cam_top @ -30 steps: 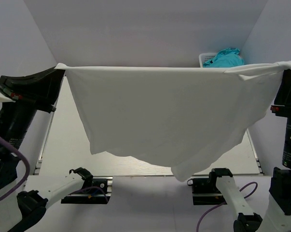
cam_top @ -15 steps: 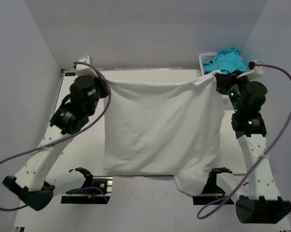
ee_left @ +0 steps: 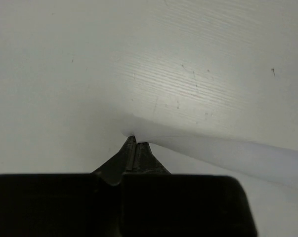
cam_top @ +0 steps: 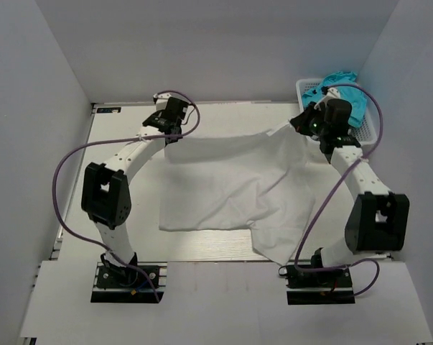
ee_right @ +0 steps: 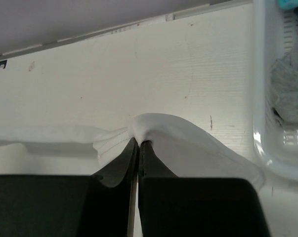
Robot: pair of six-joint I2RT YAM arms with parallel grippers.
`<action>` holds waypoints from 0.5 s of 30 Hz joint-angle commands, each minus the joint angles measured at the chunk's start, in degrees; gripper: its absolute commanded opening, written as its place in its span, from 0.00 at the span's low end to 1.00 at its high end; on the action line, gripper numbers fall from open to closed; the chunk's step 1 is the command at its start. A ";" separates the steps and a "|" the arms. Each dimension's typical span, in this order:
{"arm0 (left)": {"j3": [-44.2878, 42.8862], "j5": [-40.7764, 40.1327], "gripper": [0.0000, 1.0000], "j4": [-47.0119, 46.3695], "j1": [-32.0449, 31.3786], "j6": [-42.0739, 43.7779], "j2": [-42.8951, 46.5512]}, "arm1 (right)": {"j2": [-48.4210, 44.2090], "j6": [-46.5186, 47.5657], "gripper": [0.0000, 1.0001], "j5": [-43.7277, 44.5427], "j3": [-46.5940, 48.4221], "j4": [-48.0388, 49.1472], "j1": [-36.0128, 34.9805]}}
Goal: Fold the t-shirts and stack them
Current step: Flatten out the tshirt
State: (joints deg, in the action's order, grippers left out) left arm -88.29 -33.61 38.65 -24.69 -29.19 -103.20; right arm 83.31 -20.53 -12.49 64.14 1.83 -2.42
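**Counter** [cam_top: 230, 118]: pale off-white top with a faint straight grain and a few small dark specks. It is enclosed left, back and right by plain light-grey walls [cam_top: 216, 50].

**Basket** [cam_top: 303, 88]: white, slotted, in the far right corner of the counter. It holds a teal garment [cam_top: 342, 83], and the right wrist view shows a grey garment [ee_right: 289, 94] in it as well.

**T-shirt** [cam_top: 223, 187]: white, lying across the middle of the counter.
- It is opened out but not flat.
- The far edge runs between the two arms.
- Creases fan from the far right corner toward the centre.
- The left part lies smoother than the right.
- The near right part is rumpled and reaches the counter's near edge.

**Left arm** [cam_top: 123, 158]: reaches to the far left corner of the t-shirt. Its jaws are pressed together low over the counter, nipping a thin point of the cloth.

**Right arm** [cam_top: 360, 172]: reaches to the far right corner of the t-shirt, just beside the basket. Its jaws are closed on a bunched fold that humps over their tips.

**Cables** [cam_top: 58, 180]: purple, looping along both arms.
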 commanded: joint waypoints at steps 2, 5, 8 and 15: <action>-8.37 6.87 0.00 -2.09 6.39 1.59 -3.22 | 8.87 3.75 0.00 -2.54 10.11 2.84 -0.66; -14.59 11.62 0.00 -3.59 8.77 4.13 -9.64 | 17.05 4.63 0.00 -2.28 17.93 0.90 -0.92; -24.16 15.23 0.00 -2.27 11.32 5.89 -17.81 | 28.08 5.77 0.00 -1.57 30.83 -3.56 -1.28; -43.79 25.24 0.41 -2.44 15.54 7.66 -34.32 | 47.63 6.39 0.19 2.12 54.84 -2.98 -2.41</action>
State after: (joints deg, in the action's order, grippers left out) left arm -126.78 -14.48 36.80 -10.55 -22.57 -134.72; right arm 126.02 -15.75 -12.49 111.90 -2.94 -4.29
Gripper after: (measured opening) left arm 0.248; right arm 0.141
